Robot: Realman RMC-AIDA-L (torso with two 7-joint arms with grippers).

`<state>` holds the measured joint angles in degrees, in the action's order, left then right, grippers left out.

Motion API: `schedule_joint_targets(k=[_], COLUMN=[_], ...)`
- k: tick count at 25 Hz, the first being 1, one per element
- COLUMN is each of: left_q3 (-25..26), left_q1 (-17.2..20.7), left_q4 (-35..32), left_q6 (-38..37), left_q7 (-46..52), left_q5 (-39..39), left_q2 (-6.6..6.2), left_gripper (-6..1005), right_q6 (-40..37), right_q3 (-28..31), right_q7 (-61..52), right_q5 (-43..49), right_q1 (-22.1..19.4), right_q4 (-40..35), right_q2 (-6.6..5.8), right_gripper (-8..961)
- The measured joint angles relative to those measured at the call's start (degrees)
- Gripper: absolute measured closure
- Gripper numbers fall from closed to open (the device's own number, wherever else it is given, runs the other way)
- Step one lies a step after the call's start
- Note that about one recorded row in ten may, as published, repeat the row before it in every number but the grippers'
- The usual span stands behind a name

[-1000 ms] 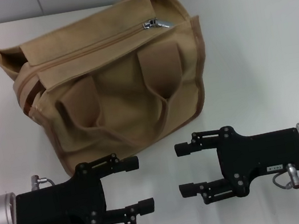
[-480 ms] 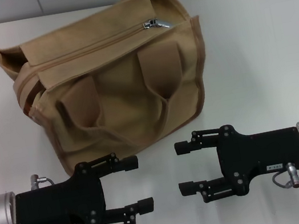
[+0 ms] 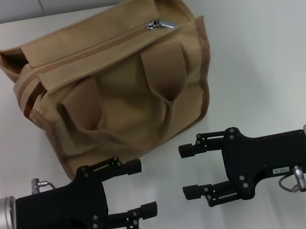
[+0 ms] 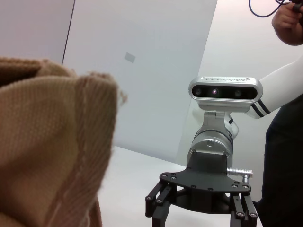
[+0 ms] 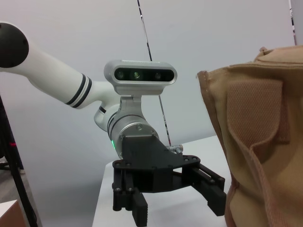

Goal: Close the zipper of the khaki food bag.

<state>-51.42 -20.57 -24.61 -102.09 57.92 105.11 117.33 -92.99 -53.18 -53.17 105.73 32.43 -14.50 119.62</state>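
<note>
Khaki canvas food bag (image 3: 114, 80) stands toward the bench's (image 3: 264, 41) far edge, left of centre. From its left end the zipper line runs along the top to the metal pull (image 3: 161, 24), which sits near the right end; the teeth read as joined along that run, though we cannot be sure of it. Left claw (image 3: 137, 188) hangs by the near edge, jaws wide, holding nothing. Right claw (image 3: 188, 172) faces it, equally wide and empty. If any gap remains, we judge one claw should pin the fabric while the other draws the pull straight along the track.
</note>
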Motion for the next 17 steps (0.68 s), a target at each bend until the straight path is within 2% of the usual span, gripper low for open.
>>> schedule_joint_targets(k=[17], left_q3=[0.0], left_q1=[0.0], left_q4=[0.0], left_q6=[-0.1], left_q7=[0.0], left_q5=[0.0], left_q2=[0.00], left_gripper=[170], right_q6=[0.0], right_q3=[0.0], right_q7=[0.0], right_q5=[0.0], right_q1=[-0.2], right_q4=[0.0], right_q2=[0.00], right_gripper=[197])
